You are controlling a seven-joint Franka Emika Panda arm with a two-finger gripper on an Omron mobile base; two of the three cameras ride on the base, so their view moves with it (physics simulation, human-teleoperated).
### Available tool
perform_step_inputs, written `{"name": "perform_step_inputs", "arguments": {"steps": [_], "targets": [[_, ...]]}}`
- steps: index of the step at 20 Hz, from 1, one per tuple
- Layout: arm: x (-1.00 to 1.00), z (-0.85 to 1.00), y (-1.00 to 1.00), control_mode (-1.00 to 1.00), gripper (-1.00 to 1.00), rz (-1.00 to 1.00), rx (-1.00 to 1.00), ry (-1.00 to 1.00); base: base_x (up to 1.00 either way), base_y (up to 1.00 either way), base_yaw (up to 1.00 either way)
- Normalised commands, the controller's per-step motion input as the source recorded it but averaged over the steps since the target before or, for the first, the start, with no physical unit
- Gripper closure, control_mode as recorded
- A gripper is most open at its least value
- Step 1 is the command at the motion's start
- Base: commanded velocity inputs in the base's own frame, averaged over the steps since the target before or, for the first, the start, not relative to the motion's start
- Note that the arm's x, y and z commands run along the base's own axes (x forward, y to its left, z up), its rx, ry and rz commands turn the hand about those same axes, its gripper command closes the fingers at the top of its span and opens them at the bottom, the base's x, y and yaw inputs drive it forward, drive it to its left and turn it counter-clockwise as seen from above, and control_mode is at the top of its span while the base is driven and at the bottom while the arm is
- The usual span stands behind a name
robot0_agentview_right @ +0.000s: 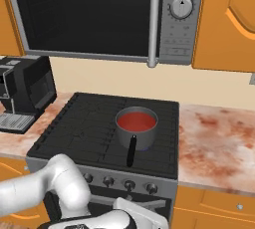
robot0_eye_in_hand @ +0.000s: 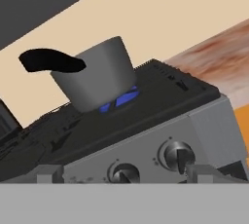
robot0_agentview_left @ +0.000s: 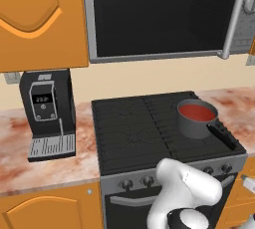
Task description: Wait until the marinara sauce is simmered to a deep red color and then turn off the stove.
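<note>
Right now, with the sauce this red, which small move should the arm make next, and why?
Probably ease the gripper forward to the dark round knob on the silver front panel: the red sauce in the small grey saucepan looks deep red, and a blue flame burns underneath.

Saucepan (robot0_agentview_right: 137,134): you see matt grey metal.
Marinara sauce (robot0_agentview_right: 136,121): smooth, flat red.
Stove (robot0_agentview_left: 134,128): matt black top.
Counter (robot0_agentview_right: 219,143): your mottled stone.

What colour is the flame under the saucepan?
Blue; the flame under the saucepan shows best in the hand view.
</note>
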Motion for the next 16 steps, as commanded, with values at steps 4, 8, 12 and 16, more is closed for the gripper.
{"name": "perform_step_inputs", "arguments": {"steps": [4, 8, 12, 16], "targets": [[0.38, -0.06, 0.0, -1.0, -1.0, 0.0, 0.0, 0.0, 0.0, 0.0, 0.0], [0.29, -0.16, 0.0, -1.0, -1.0, 0.0, 0.01, 0.0, 0.0, 0.0, 0.0], [0.22, -0.26, 0.0, -1.0, -1.0, 0.0, 0.03, 0.0, 0.0, 0.0, 0.0], [0.15, -0.39, 0.0, -1.0, -1.0, 0.0, 0.02, 0.0, 0.0, 0.0, 0.0]]}}
